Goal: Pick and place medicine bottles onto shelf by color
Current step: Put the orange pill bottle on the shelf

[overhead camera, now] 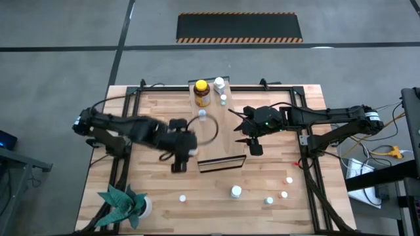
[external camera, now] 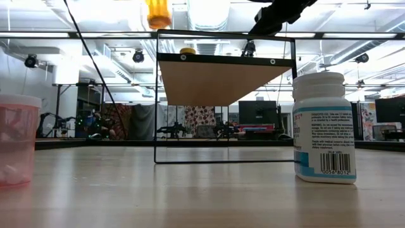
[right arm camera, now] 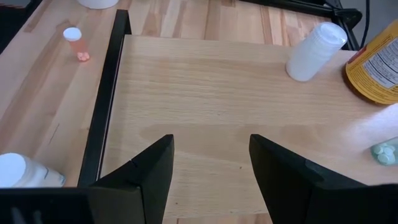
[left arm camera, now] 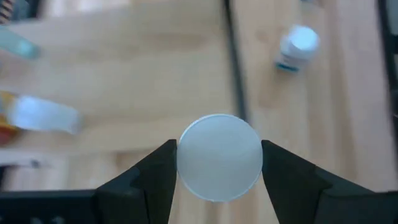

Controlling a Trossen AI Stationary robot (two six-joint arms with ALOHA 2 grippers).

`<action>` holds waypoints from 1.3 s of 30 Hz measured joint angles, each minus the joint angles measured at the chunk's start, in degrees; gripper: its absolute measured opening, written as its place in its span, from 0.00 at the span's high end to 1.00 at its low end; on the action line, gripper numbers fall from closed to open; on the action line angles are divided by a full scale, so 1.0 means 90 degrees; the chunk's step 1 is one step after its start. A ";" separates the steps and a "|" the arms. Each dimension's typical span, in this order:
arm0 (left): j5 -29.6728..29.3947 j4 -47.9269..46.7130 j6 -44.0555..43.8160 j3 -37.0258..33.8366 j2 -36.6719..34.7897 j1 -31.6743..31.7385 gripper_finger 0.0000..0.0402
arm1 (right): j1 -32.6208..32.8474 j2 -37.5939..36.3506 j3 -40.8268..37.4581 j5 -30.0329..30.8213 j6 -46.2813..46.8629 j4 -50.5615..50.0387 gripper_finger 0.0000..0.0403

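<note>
My left gripper is shut on a white-capped bottle beside the left side of the shelf's near end. The shelf is a light-wood board in a dark frame at the table's middle. My right gripper is open and empty over the shelf's right side, above the bare board. An amber bottle with a yellow cap and three small bottles stand on the shelf's far part. Several small bottles stand on the table near the front edge. My left gripper pinches the white bottle between its two fingers, one on each side of the bottle just under the round cap. The fingers come from above, pointing down. The bottle is upright, cap toward the wrist camera. Its base is hidden.
A green paper plant stands at the near left corner. In the low view a labelled white bottle and a pinkish translucent bottle stand close to the camera. Bare wood lies left of the shelf.
</note>
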 joint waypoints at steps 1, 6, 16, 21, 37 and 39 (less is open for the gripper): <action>-0.0004 0.0088 0.0192 0.0011 0.0000 0.0180 0.53 | 0.0000 0.0000 0.0000 -0.0001 -0.0029 -0.0002 0.50; 0.0058 0.0743 0.0774 -0.0046 0.0022 0.1000 0.53 | 0.0000 0.0000 -0.0001 0.0001 -0.0047 -0.0002 0.50; 0.0698 0.0893 0.0338 -0.0086 0.0716 0.1805 0.53 | 0.0000 0.0000 -0.0003 -0.0028 -0.0020 -0.0221 0.50; 0.0757 0.0734 0.0206 -0.0091 0.0987 0.1837 0.53 | 0.0000 0.0000 -0.0006 -0.0028 0.0030 -0.0227 0.50; 0.0790 0.0798 0.0191 -0.0094 0.1025 0.1837 0.41 | 0.0000 0.0000 -0.0016 -0.0028 0.0033 -0.0306 0.50; 0.0790 0.0796 0.0246 -0.0094 0.1025 0.1837 0.38 | 0.0000 0.0000 -0.0016 -0.0028 0.0033 -0.0308 0.50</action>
